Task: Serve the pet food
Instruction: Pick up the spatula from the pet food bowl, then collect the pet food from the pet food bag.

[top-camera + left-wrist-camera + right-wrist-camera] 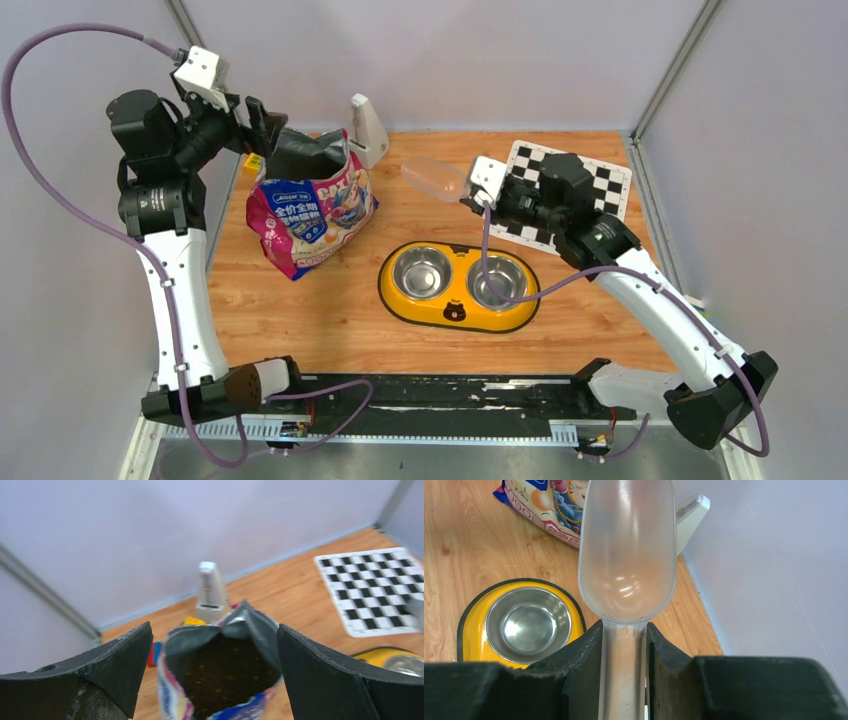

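The right pincer (624, 630) is clamping narrowly on the handle of a clear plastic scoop (626, 555), one finger pressing on each side. The handle's lower end is running off the bottom of the wrist view. From above, this pincer (478, 195) is holding the scoop (435, 178) over the wooden table (330, 310), beyond the yellow feeder (455, 312).

The left pincer (214, 630) is standing wide open, its two fingers flanking the torn mouth of the cat food bag (250, 625). Whether they are touching the foil cannot be told. The pet food (225, 675) is lying inside the bag as a dark brown mass, too blurred for single pellets to be made out. In the top view the bag (310, 210) is standing at the far left of the table with the left pincer (262, 125) at its upper rim, and the mouth is showing only as dark foil.

A white wedge-shaped stand (367, 130) is sitting just behind the bag. A checkerboard sheet (610, 185) is lying at the far right, partly covered by the right arm.

There is one bag, one scoop and one feeder with two steel bowls (422, 272) (497, 280). The right wrist view is catching only one bowl, with the feeder (471, 625) cut off by the finger.
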You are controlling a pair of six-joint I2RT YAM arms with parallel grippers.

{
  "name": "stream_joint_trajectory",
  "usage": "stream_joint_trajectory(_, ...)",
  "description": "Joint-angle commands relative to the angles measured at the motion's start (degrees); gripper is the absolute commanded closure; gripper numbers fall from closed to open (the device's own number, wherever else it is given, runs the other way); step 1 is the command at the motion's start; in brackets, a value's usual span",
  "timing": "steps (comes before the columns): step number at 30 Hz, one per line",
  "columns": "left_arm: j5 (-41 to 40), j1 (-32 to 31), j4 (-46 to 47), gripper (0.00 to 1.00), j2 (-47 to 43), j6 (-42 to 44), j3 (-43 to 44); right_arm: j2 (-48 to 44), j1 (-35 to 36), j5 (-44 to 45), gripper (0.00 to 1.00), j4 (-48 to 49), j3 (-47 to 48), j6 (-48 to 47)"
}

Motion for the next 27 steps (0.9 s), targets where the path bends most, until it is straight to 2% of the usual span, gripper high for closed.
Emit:
stream_joint_trajectory(1, -13.7, 0.3, -0.6, 0.00, 5.1, 9.3, 2.1, -1.6, 0.3, 1.8, 1.00, -0.8, 2.6, 3.0)
stream_joint_trajectory(6, -11.0, 0.3, -7.1, 0.00, 11.8, 9.6, 6.6, -1.4, 0.7, 0.9, 1.00, -1.2, 1.9, 2.7)
stream_joint_trajectory(14, -7.1, 0.3, -6.8, 0.00, 18.2, 8.3, 10.0, -1.9, 1.8, 1.0, 1.00, -1.2, -0.8, 2.1)
stream_joint_trajectory(19, -5.7, 0.3, -14.9, 0.00, 22.0, 9.7, 15.0, -1.6, 2.2, 1.7, 1.00, -1.0, -0.7, 1.7)
stream_joint_trajectory(23, -5.4, 0.3, -18.6, 0.03, 21.8, 12.5, 15.1, -0.9, 2.6, 1.9, 1.00, -0.9, -0.3, 1.8)
stream_joint_trajectory(27, -8.2, 0.3, -22.3, 0.11, 22.3, 15.5, 15.2, -0.2, 3.5, 3.0, 1.00, -1.0, 0.8, 2.2)
